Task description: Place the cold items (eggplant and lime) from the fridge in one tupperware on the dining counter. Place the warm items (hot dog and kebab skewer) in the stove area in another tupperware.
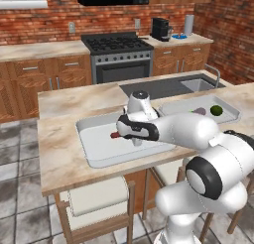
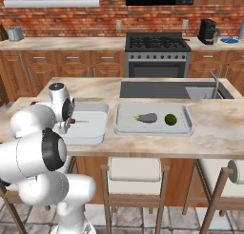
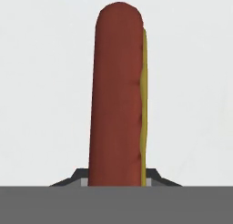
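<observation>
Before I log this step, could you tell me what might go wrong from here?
1. The gripper is shut on the hot dog near one end; it could tip or slip before release.
2. The kebab skewer already lies in this tupperware; the hot dog might land on it or knock it.

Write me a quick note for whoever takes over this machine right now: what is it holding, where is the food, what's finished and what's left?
Tool: shut on the hot dog, held over the left container on the dining counter.
Eggplant and lime: both lying in the right container. Cold items done.
A thin stick shows by the tool in the left container; it may be the kebab skewer, but I cannot tell.
Left: let the hot dog go into the left container, then confirm the skewer is in there too.
</observation>
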{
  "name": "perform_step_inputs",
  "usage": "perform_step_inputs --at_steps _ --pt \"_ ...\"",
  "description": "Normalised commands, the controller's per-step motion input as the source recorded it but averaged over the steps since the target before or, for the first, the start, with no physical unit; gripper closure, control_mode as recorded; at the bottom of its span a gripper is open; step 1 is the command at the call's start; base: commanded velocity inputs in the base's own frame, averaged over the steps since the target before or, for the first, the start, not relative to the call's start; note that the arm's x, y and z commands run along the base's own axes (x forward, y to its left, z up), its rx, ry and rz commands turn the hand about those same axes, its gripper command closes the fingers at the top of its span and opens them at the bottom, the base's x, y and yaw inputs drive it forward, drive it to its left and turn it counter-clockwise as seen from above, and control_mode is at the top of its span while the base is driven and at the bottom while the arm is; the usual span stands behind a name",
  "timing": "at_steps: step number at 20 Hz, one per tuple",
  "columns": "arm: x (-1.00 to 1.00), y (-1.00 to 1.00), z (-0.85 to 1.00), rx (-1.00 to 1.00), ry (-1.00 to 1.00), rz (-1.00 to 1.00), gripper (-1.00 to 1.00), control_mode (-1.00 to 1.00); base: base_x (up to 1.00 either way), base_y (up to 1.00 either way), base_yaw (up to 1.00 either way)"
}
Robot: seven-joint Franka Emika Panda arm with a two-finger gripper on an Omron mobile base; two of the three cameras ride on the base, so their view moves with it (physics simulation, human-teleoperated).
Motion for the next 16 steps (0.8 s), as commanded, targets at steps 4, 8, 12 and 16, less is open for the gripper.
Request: perform_step_inputs --at_steps 4,8,12,16 --pt "0.16 0.00 -0.17 0.00 0.00 0.00 1.00 -1.00 0.00 0.00 0.00" --pt "0.17 0.00 -0.18 0.00 0.00 0.00 1.00 -1.00 0.00 0.00 0.00" --pt "0.19 0.01 -0.15 0.00 0.00 0.00 1.00 -1.00 0.00 0.00 0.00" --pt "0.14 0.03 -0.17 0.00 0.00 0.00 -1.00 -1.00 0.00 0.00 0.00"
